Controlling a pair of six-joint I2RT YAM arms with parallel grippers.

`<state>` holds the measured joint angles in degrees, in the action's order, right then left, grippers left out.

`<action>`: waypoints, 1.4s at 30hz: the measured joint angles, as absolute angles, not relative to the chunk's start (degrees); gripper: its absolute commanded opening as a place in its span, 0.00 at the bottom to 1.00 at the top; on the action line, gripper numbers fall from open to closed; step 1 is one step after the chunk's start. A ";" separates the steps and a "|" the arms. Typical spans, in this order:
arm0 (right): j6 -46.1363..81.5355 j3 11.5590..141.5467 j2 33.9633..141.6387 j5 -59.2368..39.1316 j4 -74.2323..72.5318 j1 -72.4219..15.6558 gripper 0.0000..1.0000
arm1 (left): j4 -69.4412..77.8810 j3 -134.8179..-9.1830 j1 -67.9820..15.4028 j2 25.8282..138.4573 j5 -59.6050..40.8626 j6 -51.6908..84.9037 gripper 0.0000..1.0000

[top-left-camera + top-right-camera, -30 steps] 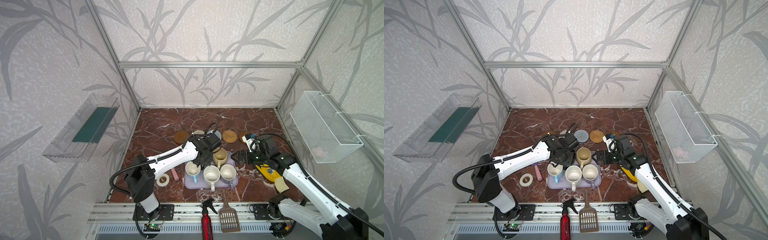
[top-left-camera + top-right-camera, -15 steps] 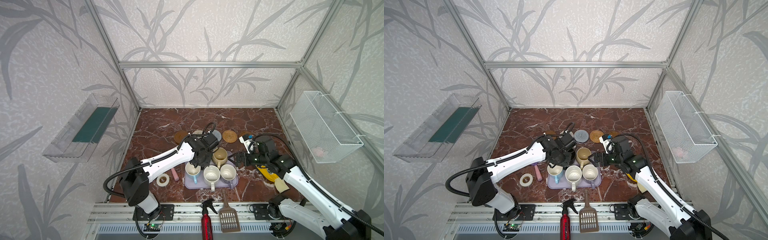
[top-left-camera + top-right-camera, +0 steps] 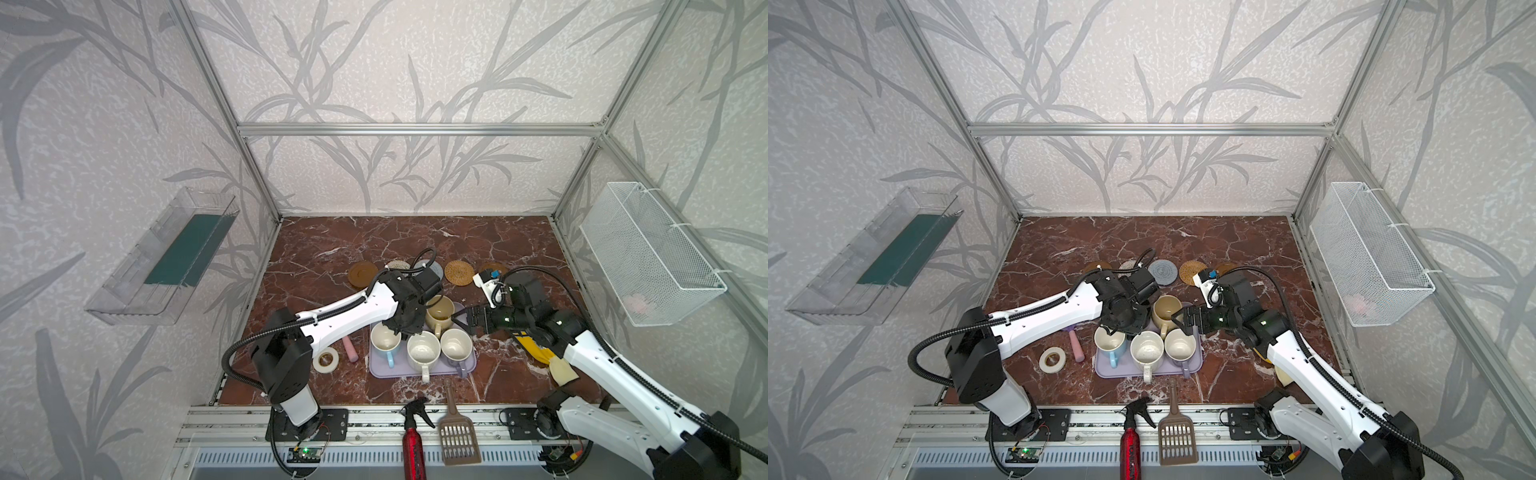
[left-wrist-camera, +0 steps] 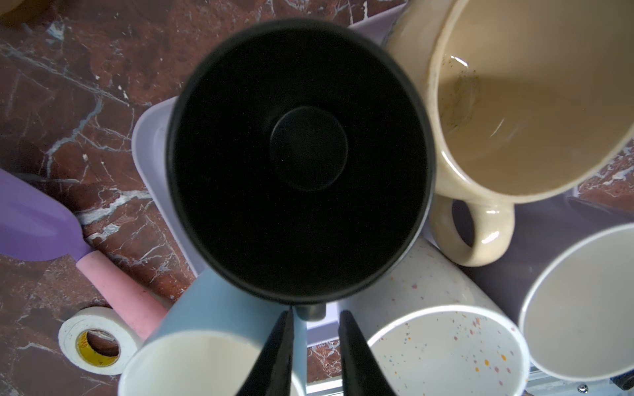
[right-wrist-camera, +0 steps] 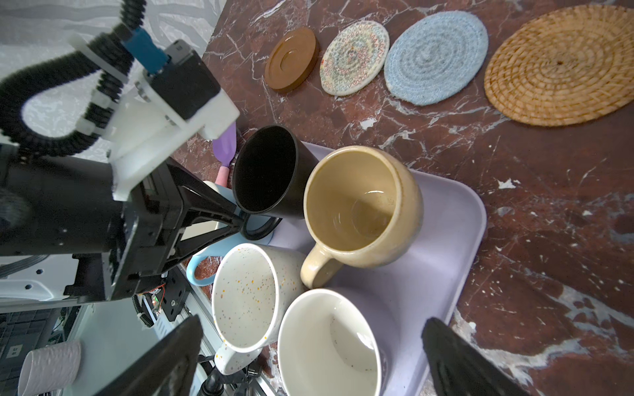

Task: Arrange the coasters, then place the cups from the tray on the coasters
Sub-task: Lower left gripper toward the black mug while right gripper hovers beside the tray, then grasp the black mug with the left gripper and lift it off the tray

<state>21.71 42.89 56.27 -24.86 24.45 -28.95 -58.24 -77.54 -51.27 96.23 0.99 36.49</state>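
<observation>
The lavender tray holds several cups. My left gripper is part open at the handle of the black cup at the tray's far left corner; both top views hide that cup under the wrist. Beside it stand the beige cup, light blue cup, white speckled cup and lavender cup. My right gripper hangs open over the tray's right side, holding nothing. Behind the tray lie coasters in a row: brown, cream woven, grey-blue, tan rattan, another brown.
A white tape roll and a pink-handled purple spatula lie left of the tray. A red spray bottle and a brown slotted scoop sit at the front edge. A yellow object lies under the right arm.
My right gripper has drifted a little left, closer over the tray, still open. The left gripper stays part open at the black cup's handle with only a slight shift.
</observation>
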 measured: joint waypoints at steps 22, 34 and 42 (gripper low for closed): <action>22.74 42.89 57.08 -24.51 23.38 -29.78 0.99 | -57.17 -77.95 -50.24 101.34 2.74 35.66 0.28; 22.85 42.89 57.71 -24.40 22.74 -30.06 0.99 | -55.77 -77.91 -48.34 102.28 2.13 34.83 0.26; 22.98 42.89 57.71 -24.40 21.71 -30.46 0.99 | -55.86 -77.93 -47.75 102.28 1.39 34.02 0.10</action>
